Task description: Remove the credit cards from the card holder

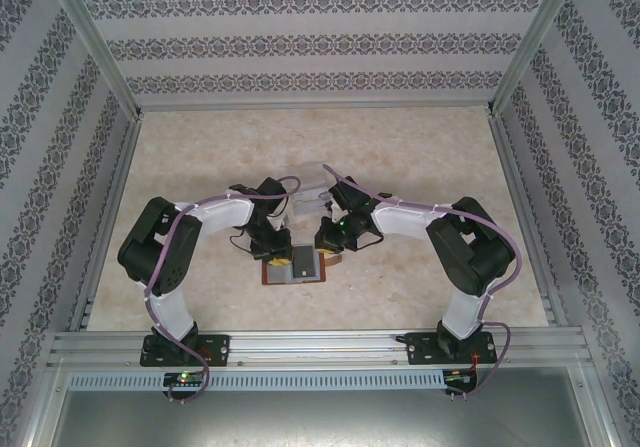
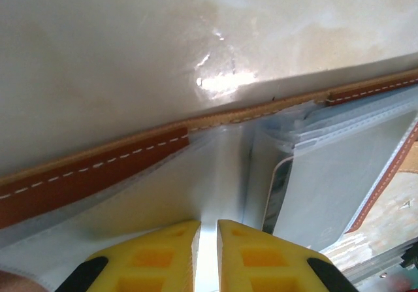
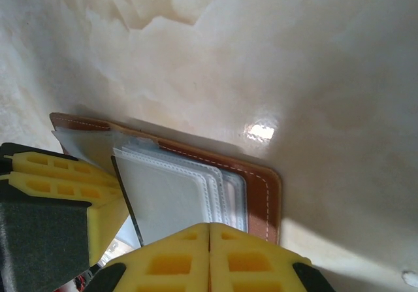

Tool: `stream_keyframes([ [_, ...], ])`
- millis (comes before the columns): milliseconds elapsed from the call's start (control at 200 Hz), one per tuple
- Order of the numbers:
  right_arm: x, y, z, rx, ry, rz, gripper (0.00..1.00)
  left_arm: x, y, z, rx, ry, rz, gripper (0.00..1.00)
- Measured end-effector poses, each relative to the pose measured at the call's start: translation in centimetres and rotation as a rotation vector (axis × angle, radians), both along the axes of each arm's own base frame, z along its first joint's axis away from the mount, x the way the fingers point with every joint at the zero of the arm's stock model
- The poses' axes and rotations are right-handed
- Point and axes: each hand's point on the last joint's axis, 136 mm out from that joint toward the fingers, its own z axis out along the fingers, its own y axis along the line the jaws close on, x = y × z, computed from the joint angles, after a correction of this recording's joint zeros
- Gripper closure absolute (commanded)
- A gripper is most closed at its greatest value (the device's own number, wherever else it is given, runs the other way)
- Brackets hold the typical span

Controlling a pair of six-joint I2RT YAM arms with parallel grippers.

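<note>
Fingers, right gripper [image 3: 209,232]: pressed together, nothing visible between them.
Fingers, left gripper [image 2: 208,230]: nearly closed, apparently pinching a clear sleeve of the card holder [image 2: 98,168].
Card holder position: open flat on the table [image 1: 430,167].
Credit cards [image 2: 279,187]: apparently all still sleeved; none out yet.

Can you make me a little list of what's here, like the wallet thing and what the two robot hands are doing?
table: pale marbled top
card holder: brown leather, lying open, clear pockets facing up
credit cards: tucked inside the pockets
left gripper: fingers nearly together, seemingly pinching a clear pocket
right gripper: shut, tips over the pockets
clear tray: just behind the holder, on the far side from the arms
</note>
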Motion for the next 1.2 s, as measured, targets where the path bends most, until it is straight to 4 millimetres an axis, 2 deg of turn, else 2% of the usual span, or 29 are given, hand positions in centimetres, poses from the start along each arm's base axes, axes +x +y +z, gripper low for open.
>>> stream_keyframes([
  [245,0.0,0.0,-0.1,-0.007,-0.004,-0.001,0.87,-0.6,1.8,0.1,0.086,-0.017,-0.005,0.83],
  [455,-0.7,0.4,-0.1,-0.015,-0.002,0.024,0.83,-0.5,2.5,0.4,0.119,-0.032,-0.005,0.83],
  [689,-0.8,2.3,1.3,-0.011,-0.035,0.063,0.76,0.2,2.3,2.5,0.092,-0.104,0.014,0.8],
  [804,-0.6,2.4,1.6,-0.041,-0.055,0.065,0.74,0.5,2.1,3.2,0.041,-0.121,0.053,0.8],
  [1034,-0.8,1.8,1.4,-0.087,-0.05,0.06,0.73,0.1,1.5,2.3,-0.056,-0.074,0.129,0.79],
  [1199,-1.9,2.7,1.0,-0.079,-0.031,0.091,0.72,0.3,0.9,1.9,-0.133,-0.056,0.18,0.77],
])
